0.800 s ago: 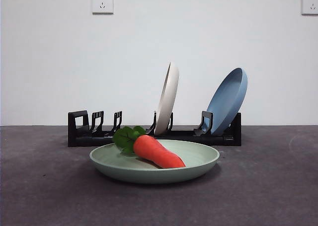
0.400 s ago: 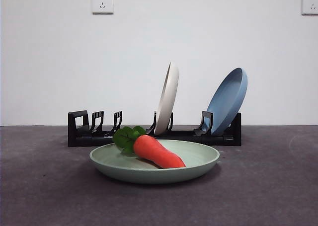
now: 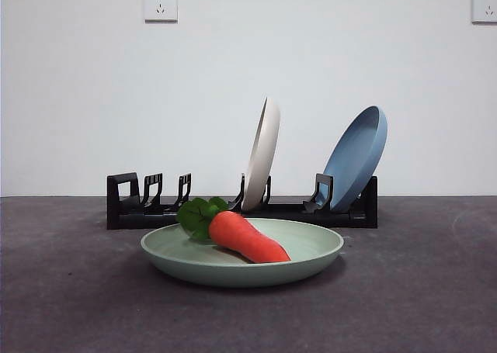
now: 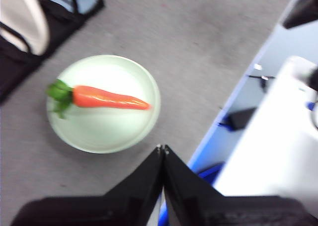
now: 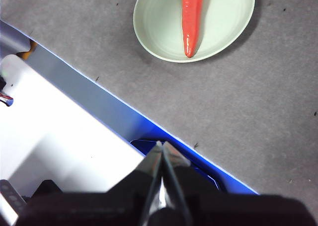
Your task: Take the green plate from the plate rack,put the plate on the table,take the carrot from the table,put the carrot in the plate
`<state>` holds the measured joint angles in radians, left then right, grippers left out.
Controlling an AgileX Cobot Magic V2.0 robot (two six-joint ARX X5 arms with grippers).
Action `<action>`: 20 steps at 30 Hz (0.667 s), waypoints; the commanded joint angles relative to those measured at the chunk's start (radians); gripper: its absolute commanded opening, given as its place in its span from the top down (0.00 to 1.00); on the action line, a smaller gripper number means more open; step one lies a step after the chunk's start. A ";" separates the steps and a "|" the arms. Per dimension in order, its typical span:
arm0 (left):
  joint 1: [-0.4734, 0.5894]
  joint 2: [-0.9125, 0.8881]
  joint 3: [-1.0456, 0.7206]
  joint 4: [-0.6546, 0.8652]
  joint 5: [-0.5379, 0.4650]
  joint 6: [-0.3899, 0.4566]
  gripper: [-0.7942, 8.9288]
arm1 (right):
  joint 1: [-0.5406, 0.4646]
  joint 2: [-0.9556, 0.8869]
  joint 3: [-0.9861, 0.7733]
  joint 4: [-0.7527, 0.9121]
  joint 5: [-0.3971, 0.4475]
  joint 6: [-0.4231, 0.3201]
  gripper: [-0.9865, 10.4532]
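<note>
The green plate (image 3: 241,252) lies flat on the table (image 3: 419,306) in front of the plate rack (image 3: 241,205). The carrot (image 3: 245,237) lies in the plate, leaves to the left. Plate (image 4: 103,103) and carrot (image 4: 107,98) show in the left wrist view, and plate (image 5: 194,22) and carrot (image 5: 191,17) in the right wrist view. My left gripper (image 4: 162,148) is shut and empty, raised above the table edge near the plate. My right gripper (image 5: 161,145) is shut and empty, high over the table's front edge. Neither shows in the front view.
A cream-white plate (image 3: 262,153) and a blue plate (image 3: 355,157) stand in the rack; its left slots are empty. The table's blue-lined front edge (image 5: 109,99) and white equipment (image 5: 54,131) lie below the wrists.
</note>
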<state>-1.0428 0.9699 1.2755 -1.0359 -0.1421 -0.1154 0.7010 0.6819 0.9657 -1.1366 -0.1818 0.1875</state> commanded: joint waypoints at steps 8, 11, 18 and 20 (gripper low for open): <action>0.433 -0.098 -0.022 0.440 0.109 0.277 0.92 | 0.003 -0.002 -0.001 0.003 0.002 -0.002 0.91; 0.618 -0.158 -0.060 0.543 0.233 0.277 0.92 | 0.003 -0.002 -0.001 0.004 0.002 -0.002 0.91; 0.933 -0.365 -0.269 0.682 0.272 0.278 0.92 | 0.003 -0.002 -0.001 0.004 0.002 -0.002 0.91; 0.996 -0.442 -0.375 0.742 0.271 0.278 0.92 | 0.003 -0.002 -0.001 0.003 0.002 -0.002 0.91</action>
<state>-0.0742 0.5625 0.9600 -0.3199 0.1261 0.1497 0.7010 0.6815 0.9657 -1.1366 -0.1818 0.1871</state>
